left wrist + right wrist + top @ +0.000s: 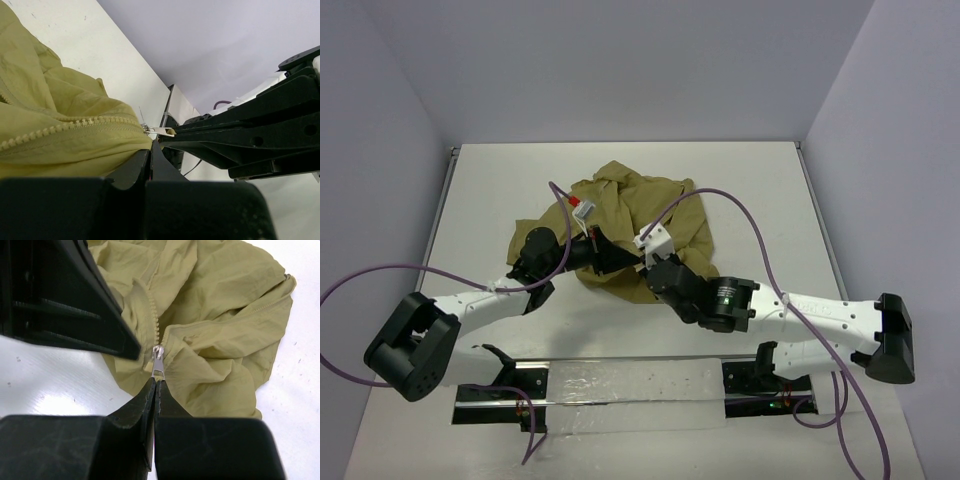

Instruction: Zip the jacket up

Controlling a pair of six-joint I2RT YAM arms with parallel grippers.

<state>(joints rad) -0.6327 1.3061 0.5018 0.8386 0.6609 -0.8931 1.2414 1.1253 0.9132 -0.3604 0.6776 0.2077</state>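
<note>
The khaki jacket (650, 210) lies crumpled in the middle of the table. It also shows in the left wrist view (55, 125) and the right wrist view (225, 315). My right gripper (156, 382) is shut on the silver zipper pull (158, 362) at the low end of the zipper teeth (154, 315). My left gripper (149, 150) is shut on the jacket's edge just below the pull (161, 131). In the top view the left gripper (608, 258) and the right gripper (642, 262) meet at the jacket's near edge.
The white table (760, 190) has grey walls at the back and sides. A metal rail (620, 385) runs along the near edge between the arm bases. Purple cables (760, 240) arc over the right arm and the jacket.
</note>
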